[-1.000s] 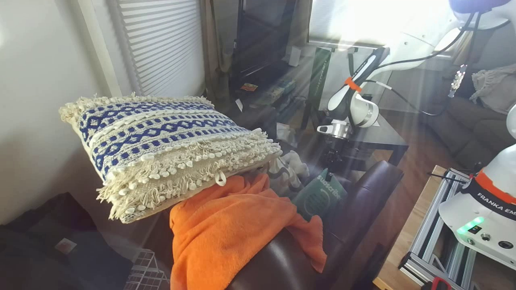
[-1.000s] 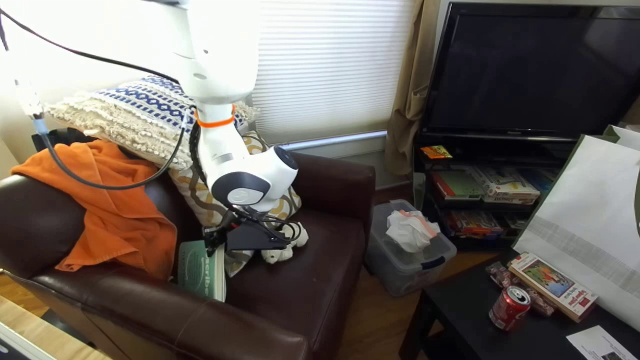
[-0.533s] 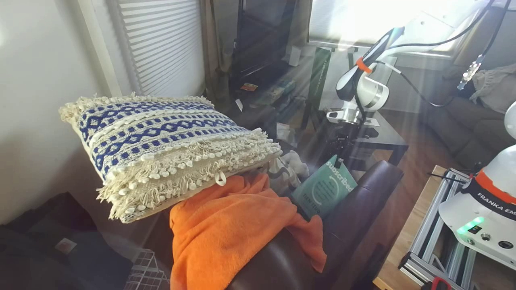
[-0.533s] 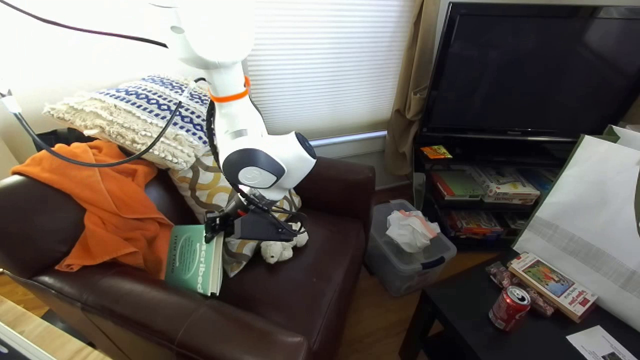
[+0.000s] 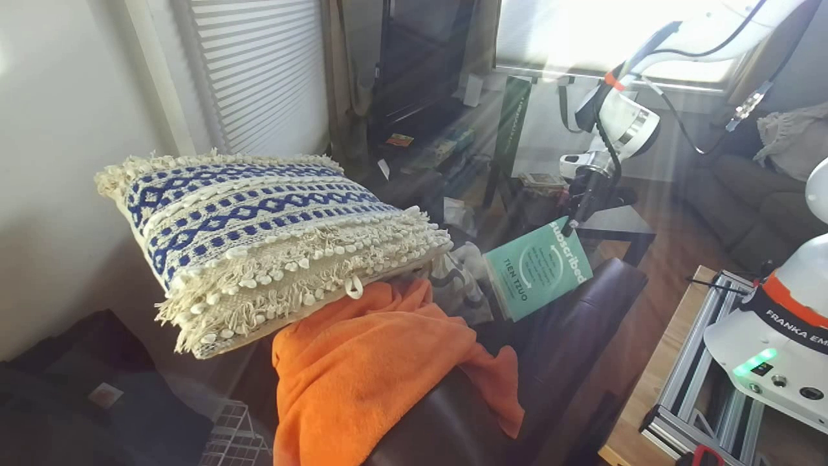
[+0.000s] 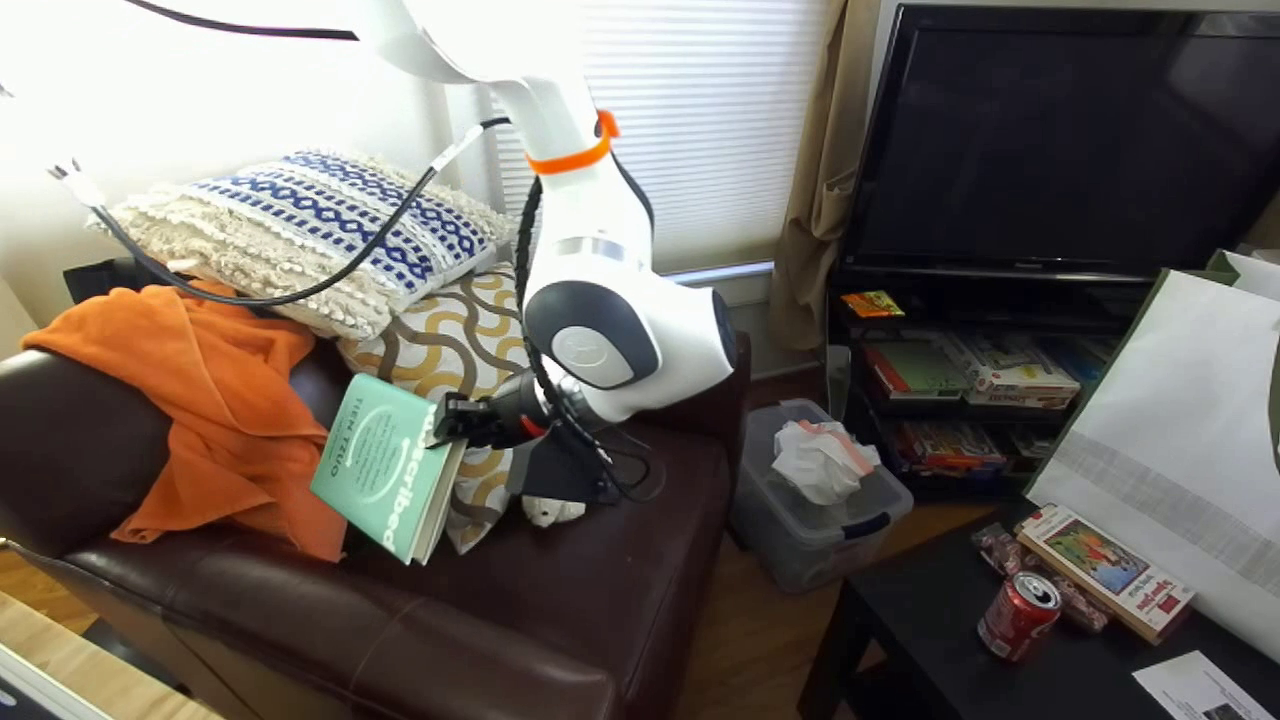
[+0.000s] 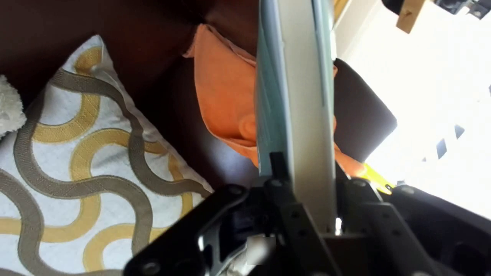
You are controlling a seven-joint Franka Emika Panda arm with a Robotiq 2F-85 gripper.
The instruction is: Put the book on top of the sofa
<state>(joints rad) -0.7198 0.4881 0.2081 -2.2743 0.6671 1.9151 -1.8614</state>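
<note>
Crowding the dark brown leather sofa (image 6: 600,560) are an orange cloth blanket (image 6: 210,400) and a curve-patterned white fabric pillow (image 7: 88,191). The black two-fingered gripper (image 7: 307,163), clamped tight on a rectangular teal-green paperback book (image 6: 385,470), holds it tilted over the sofa, higher than a moment ago. The blanket drapes in soft folds.

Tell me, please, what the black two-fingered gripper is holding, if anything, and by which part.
The gripper holds the teal-green, rectangular, white-lettered book by its title-side edge, near the title's start.
</note>
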